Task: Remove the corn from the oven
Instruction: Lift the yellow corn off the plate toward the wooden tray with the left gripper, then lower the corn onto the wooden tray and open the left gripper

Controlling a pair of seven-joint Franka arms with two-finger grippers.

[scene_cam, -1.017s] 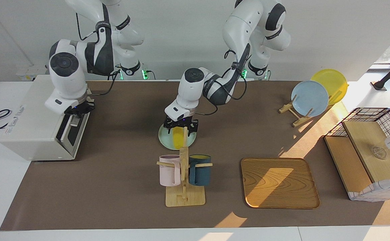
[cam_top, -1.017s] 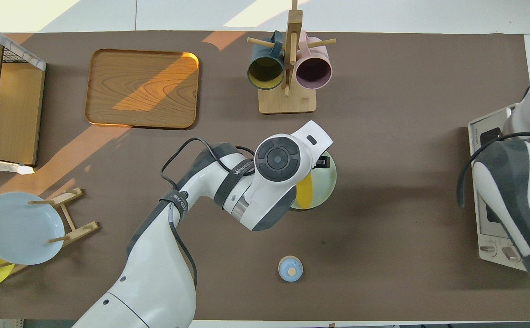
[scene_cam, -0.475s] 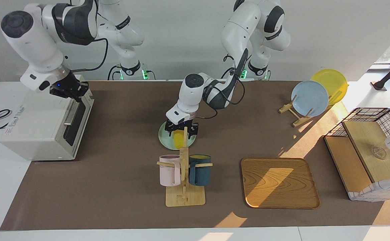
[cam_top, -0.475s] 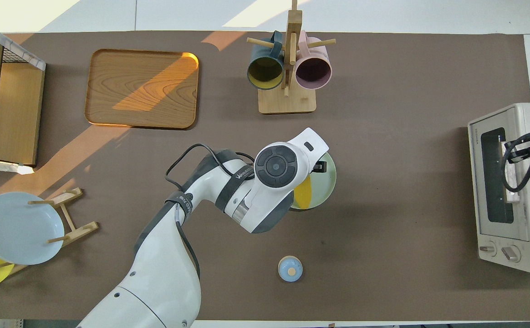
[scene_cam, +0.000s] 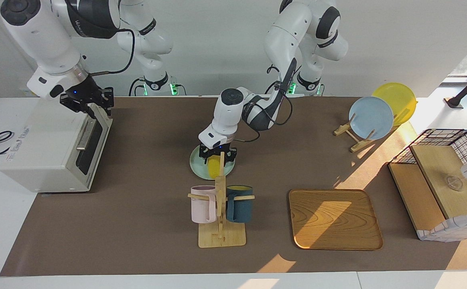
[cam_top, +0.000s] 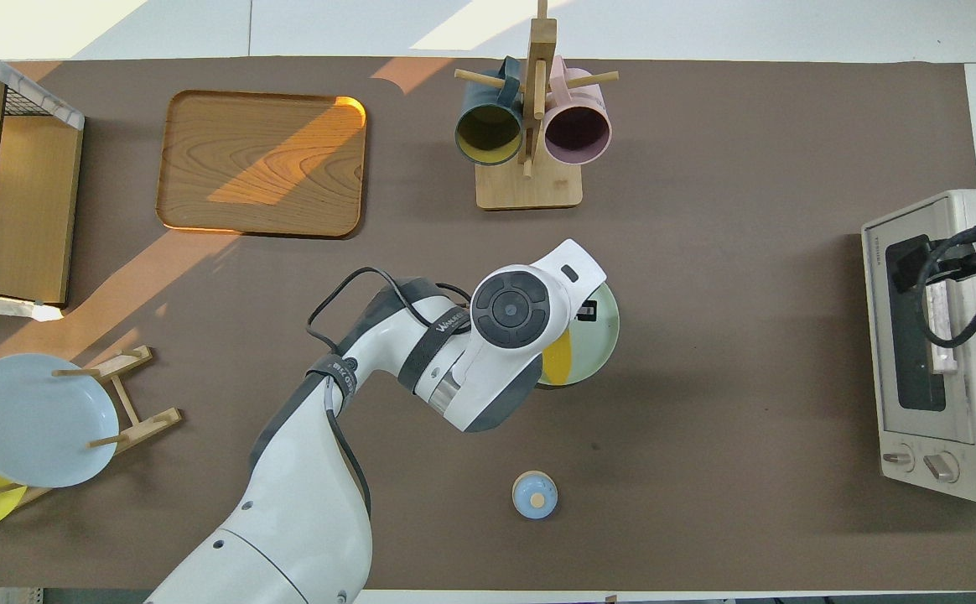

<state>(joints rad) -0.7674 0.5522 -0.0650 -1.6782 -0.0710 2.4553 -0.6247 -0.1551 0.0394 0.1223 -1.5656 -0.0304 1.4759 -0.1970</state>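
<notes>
The yellow corn [scene_cam: 214,168] lies on a pale green plate [scene_cam: 196,170] in the middle of the table, outside the oven; it also shows in the overhead view [cam_top: 561,359]. My left gripper [scene_cam: 216,157] is low over the plate, right at the corn, and its hand hides part of the cob. The white oven [scene_cam: 45,148] stands at the right arm's end of the table with its dark glass door [scene_cam: 90,142] up and shut. My right gripper [scene_cam: 91,102] is open and empty, in the air over the oven's top front edge.
A wooden mug rack [scene_cam: 220,235] with a pink and a dark blue mug stands farther from the robots than the plate. A wooden tray [scene_cam: 335,218], a plate stand [scene_cam: 370,117], a wire basket [scene_cam: 438,138] and a small blue lid [cam_top: 534,495] are also on the table.
My right gripper has risen from the oven door's handle to above the oven's top edge, and the door now stands shut. My left gripper has sunk slightly over the plate.
</notes>
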